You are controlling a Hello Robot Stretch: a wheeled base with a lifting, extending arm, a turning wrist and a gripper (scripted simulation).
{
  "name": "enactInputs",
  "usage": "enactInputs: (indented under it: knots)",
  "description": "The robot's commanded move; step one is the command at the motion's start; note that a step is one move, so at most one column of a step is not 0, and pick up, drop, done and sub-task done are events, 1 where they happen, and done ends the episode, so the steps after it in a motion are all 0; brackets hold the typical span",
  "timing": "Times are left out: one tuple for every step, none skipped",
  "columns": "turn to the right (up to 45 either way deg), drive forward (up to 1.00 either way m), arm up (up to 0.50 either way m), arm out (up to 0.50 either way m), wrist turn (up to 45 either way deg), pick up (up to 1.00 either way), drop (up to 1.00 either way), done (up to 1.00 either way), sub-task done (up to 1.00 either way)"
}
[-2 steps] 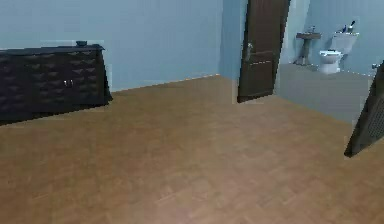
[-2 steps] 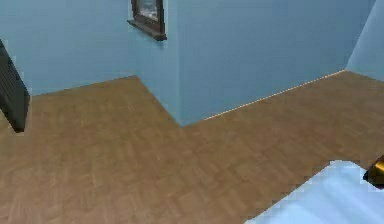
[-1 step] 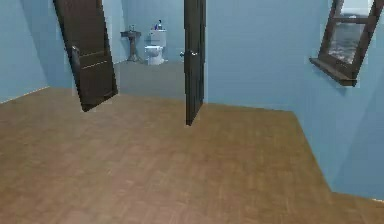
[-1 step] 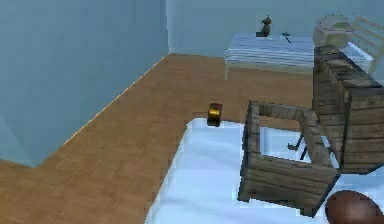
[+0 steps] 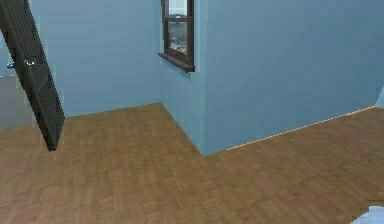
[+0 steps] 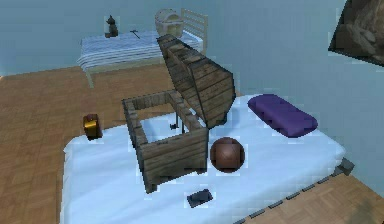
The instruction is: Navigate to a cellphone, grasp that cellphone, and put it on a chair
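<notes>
A small, flat dark object, likely the cellphone (image 6: pixel 200 197), lies on the pale blue bed (image 6: pixel 100 170) near its front edge in the arm side view. It sits just below a brown ball (image 6: pixel 227 155) and to the right of an open wooden chest (image 6: pixel 172 125) that stands on the same bed. A pale chest with a rounded lid shows on a bed farther off.
A purple pillow (image 6: pixel 282 114) lies at the bed's right. A second bed with a striped blue cover (image 6: pixel 120 50) stands farther off, with a small brown box (image 6: pixel 92 125) on the near bed's far left edge. The forward view has wooden floor (image 5: pixel 150 170), a jutting blue wall corner (image 5: pixel 205 120), a window (image 5: pixel 178 35) and a dark open door (image 5: pixel 35 75).
</notes>
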Motion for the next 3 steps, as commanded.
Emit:
enactInputs:
  knots:
    - [0.0, 0.00, 0.40, 0.00, 0.0, 0.00, 0.00, 0.00, 0.00]
    - [0.0, 0.00, 0.00, 0.38, 0.0, 0.00, 0.00, 0.00, 0.00]
    - [0.0, 0.00, 0.00, 0.00, 45.0, 0.00, 0.00, 0.00, 0.00]
